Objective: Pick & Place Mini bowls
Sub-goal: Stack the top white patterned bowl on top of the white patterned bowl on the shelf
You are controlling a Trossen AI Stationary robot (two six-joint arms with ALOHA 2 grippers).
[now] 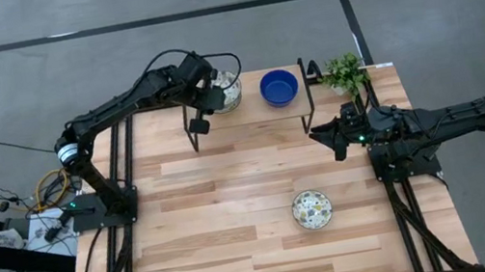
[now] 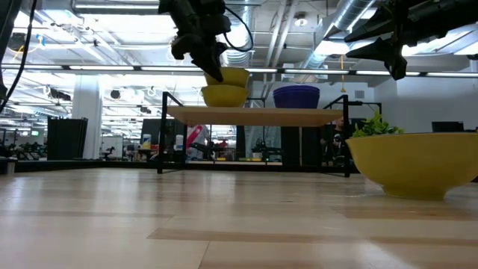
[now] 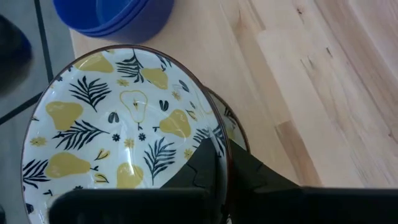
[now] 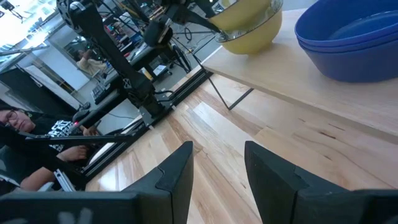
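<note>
My left gripper (image 1: 213,90) pinches a patterned bowl's (image 3: 118,124) rim, seemingly tilted above another on the shelf (image 1: 252,105), while my right gripper (image 4: 214,165) hovers spread.

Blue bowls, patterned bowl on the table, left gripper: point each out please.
blue bowls (image 1: 279,87): high view, the top bowl's inner floor.
patterned bowl on the table (image 1: 312,209): high view, centre of its inside.
left gripper (image 2: 211,66): low view, between fingertips at a bowl's rim.
</note>
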